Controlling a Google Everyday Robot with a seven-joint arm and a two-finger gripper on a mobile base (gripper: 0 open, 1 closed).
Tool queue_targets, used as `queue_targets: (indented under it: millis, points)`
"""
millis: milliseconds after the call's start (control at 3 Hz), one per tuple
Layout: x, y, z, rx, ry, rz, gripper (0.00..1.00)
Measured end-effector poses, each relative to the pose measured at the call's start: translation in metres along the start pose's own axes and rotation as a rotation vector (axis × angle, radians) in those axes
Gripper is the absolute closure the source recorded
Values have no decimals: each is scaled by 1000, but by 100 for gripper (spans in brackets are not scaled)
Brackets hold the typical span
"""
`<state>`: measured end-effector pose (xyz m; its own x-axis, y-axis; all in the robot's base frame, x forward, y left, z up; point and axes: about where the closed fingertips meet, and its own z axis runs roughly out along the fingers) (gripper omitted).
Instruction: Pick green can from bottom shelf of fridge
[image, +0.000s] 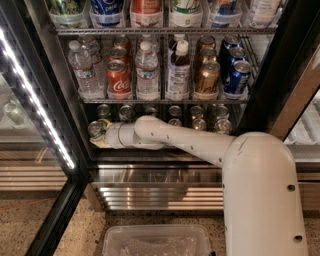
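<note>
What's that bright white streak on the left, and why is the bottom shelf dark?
In the camera view, that is a light strip, glaring white; the bottom shelf lies in shadow beneath the rack above, and the hand sits at its left end, by the green can.

A bright white LED strip (36, 97) on the fridge's (287, 65) left frame flares into glare. The bottom shelf (125, 154) is dimmer, shadowing the gripper (100, 134) at its left end. The steel base (150, 192) reflects pale bands.
</note>
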<state>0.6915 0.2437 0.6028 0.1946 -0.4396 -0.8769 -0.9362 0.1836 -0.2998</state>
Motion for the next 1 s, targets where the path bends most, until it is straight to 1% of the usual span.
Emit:
queue_targets:
  millis: [333, 667, 1000]
  points:
    - [-6, -2, -3, 0, 0, 0, 100]
    - [-33, -15, -17, 23, -26, -94, 100]
    - [-67, -36, -54, 13, -37, -152, 100]
